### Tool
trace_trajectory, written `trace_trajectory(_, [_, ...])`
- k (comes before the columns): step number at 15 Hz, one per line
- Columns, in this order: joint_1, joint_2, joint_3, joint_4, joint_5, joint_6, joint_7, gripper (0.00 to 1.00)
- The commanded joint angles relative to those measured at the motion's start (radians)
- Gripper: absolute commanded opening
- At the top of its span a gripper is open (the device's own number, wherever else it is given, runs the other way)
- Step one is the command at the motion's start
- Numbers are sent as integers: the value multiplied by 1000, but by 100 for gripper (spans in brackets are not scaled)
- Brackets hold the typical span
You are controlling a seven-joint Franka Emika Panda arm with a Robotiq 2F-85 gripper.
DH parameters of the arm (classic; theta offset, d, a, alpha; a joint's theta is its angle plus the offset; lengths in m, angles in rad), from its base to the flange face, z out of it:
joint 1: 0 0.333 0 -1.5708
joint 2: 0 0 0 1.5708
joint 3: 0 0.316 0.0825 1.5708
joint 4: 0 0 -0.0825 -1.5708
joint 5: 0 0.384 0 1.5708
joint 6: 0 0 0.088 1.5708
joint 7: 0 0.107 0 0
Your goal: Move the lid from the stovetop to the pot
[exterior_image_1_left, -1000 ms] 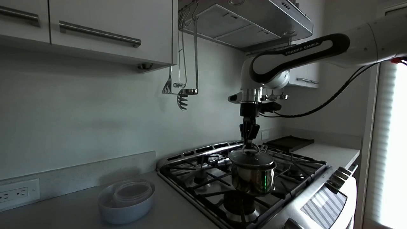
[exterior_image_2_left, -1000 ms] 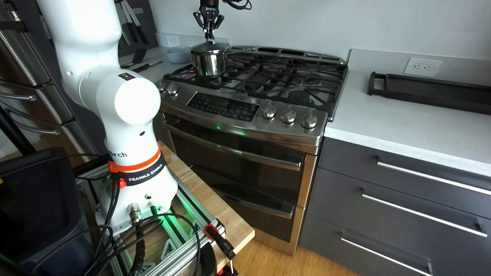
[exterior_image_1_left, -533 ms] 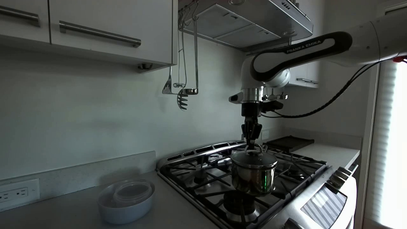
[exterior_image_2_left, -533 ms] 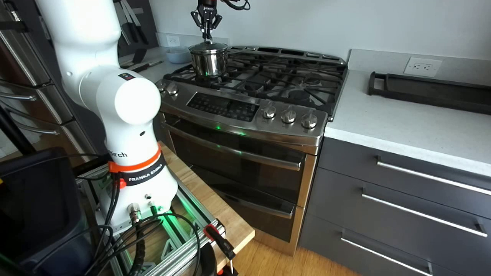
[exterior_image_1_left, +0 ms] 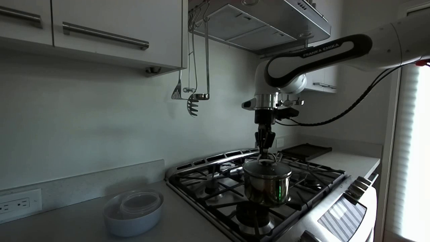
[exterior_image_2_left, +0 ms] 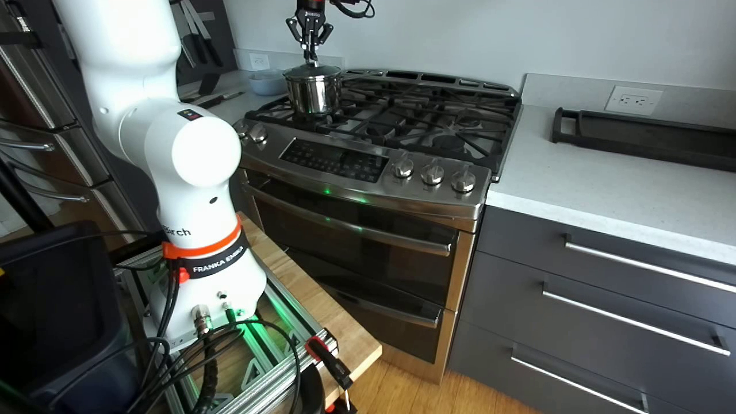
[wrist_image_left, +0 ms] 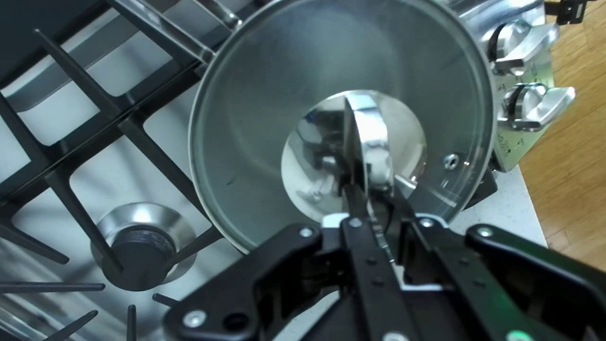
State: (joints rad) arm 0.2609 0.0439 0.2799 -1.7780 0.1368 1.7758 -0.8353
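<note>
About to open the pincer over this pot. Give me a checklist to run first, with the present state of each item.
1. Lid over the pot: ok; it covers the top in both exterior views.
2. Lid level: ok; no clear tilt shows.
3. Lid fully seated all round: cannot tell; any gap beneath it is too small to judge.
4. Pot upright on the stovetop: ok.
5. Pincer free of the handle: not ok; its fingers close on it from both sides.
6. Knobs at off: cannot tell; their marks are too small to read.
</note>
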Motion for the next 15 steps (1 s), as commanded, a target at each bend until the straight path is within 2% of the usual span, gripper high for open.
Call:
trace_trajectory(1, [3, -44, 0, -53, 7, 54, 20, 4])
trace_trajectory(9, [4, -49, 0, -62, -20, 30, 15, 4])
trace_trajectory(10, [4, -49, -1, -61, -22, 34, 24, 40])
trace_trajectory(11, [2, -51, -2, -60, -18, 35, 23, 40])
trace_trajectory(15, [-12, -85, -21, -35, -30, 25, 29, 69])
